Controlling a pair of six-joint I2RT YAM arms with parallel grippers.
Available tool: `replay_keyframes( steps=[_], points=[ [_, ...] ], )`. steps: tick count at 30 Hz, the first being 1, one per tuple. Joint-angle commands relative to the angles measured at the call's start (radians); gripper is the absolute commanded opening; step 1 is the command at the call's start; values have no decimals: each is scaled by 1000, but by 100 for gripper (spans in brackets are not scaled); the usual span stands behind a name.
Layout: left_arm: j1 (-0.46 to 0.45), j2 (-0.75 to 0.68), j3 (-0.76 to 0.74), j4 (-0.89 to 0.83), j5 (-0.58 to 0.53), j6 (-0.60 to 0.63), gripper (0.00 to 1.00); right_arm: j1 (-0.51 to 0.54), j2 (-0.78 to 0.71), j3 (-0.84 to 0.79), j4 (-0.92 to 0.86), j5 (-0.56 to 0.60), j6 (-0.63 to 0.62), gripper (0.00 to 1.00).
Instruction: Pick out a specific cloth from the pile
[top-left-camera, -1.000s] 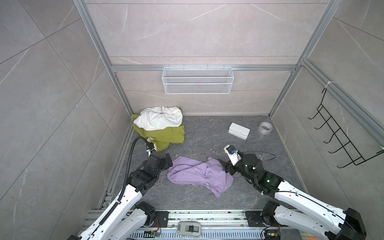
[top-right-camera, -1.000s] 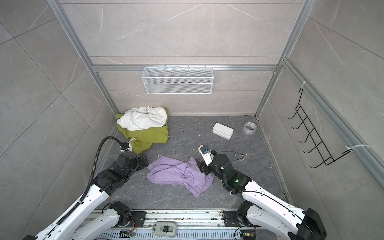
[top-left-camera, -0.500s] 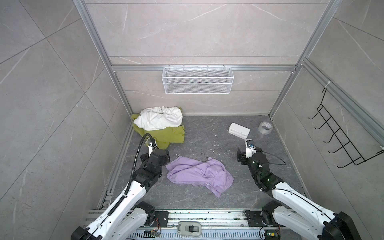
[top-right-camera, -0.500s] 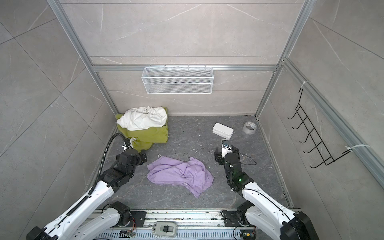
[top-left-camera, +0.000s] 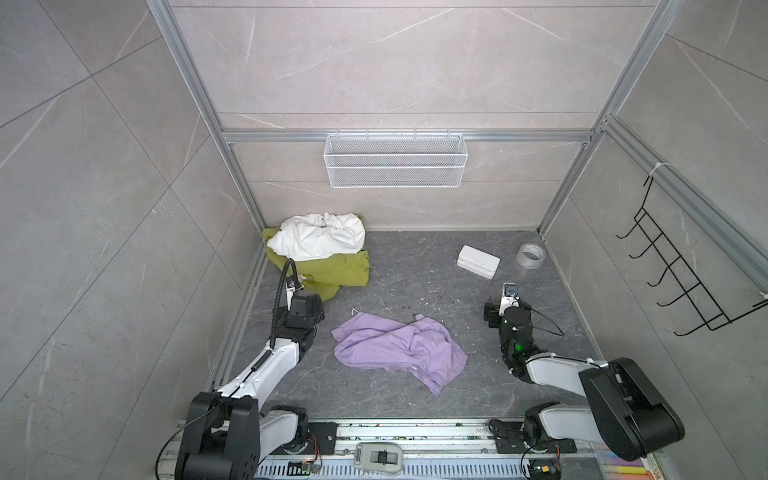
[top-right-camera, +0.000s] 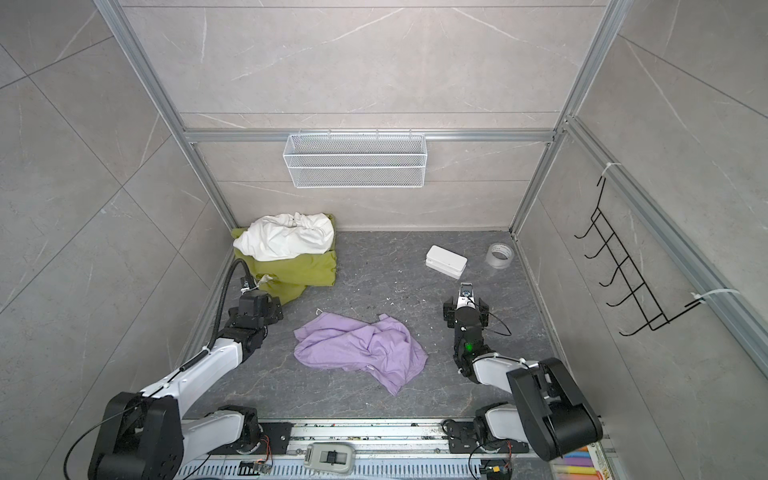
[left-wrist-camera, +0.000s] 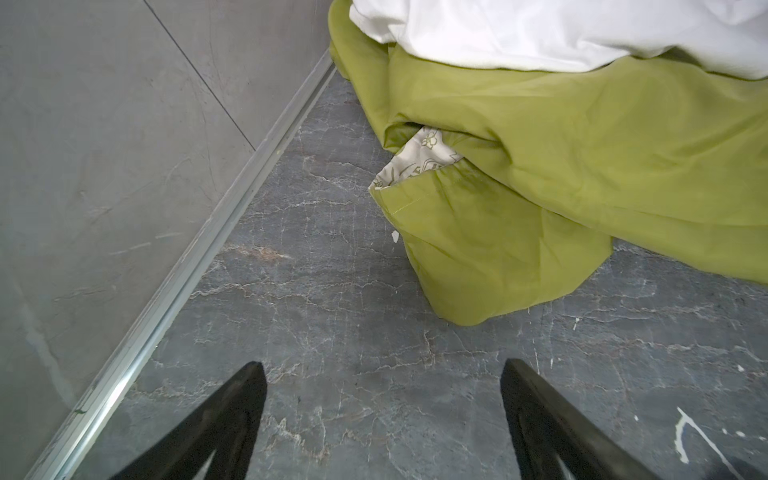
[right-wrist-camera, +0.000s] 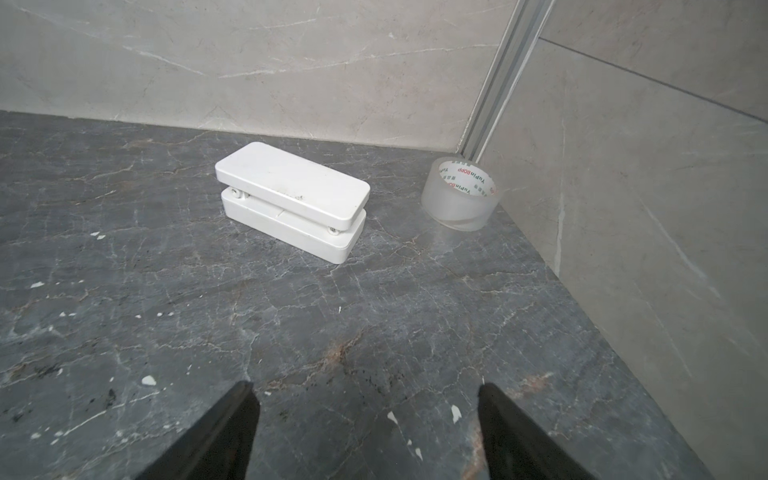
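Note:
The lavender cloth (top-left-camera: 395, 353) (top-right-camera: 357, 349) lies crumpled by itself on the dark floor, midway between my arms, with nothing touching it. The pile (top-left-camera: 320, 253) (top-right-camera: 286, 249) sits in the back left corner, a white cloth (left-wrist-camera: 540, 29) on top of an olive-green one (left-wrist-camera: 561, 166). My left gripper (top-left-camera: 309, 309) (top-right-camera: 259, 309) (left-wrist-camera: 382, 365) is open and empty over bare floor, pointing at the green cloth's near fold. My right gripper (top-left-camera: 505, 307) (top-right-camera: 465, 309) (right-wrist-camera: 365, 386) is open and empty too, to the right of the lavender cloth.
A small white box (top-left-camera: 478, 261) (right-wrist-camera: 293, 199) and a clear tape roll (top-left-camera: 531, 254) (right-wrist-camera: 460, 193) stand at the back right. A wire basket (top-left-camera: 395, 166) hangs on the back wall, a black hook rack (top-left-camera: 673, 274) on the right wall. A thin cable (top-left-camera: 548, 328) lies beside my right arm.
Both grippers have drawn away from the lavender cloth. The left one swung back toward the pile, the right one swung right to face the white box. The cloth stays on the floor.

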Motion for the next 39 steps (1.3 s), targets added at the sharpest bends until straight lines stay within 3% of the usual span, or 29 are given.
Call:
replay_keyframes(
  steps=[1, 11, 16, 18, 20, 23, 27, 30, 34, 39],
  points=[
    [48, 45, 7, 142, 67, 33, 90, -32, 73, -10, 193, -8, 32, 84],
    [165, 164, -45, 365, 304, 78, 84, -104, 76, 50, 63, -95, 88, 85],
    [169, 179, -54, 428, 283, 129, 85, -134, 103, 83, 17, -160, 101, 85],
    [169, 197, -48, 452, 291, 153, 85, -145, 151, 64, 113, -143, 108, 88],
    [169, 215, -72, 526, 289, 166, 87, -146, 127, 74, 44, -148, 120, 89],
    [186, 250, -106, 623, 300, 155, 90, -147, 139, 69, 75, -146, 117, 91],
    [192, 243, -106, 607, 313, 151, 90, -147, 137, 73, 65, -147, 117, 99],
    [192, 246, -129, 652, 331, 157, 90, -147, 136, 73, 64, -146, 117, 99],
    [190, 294, -195, 822, 338, 169, 93, -147, 135, 70, 68, -145, 113, 99],
    [190, 282, -188, 782, 339, 168, 98, -147, 135, 71, 69, -144, 110, 99]
  ],
)
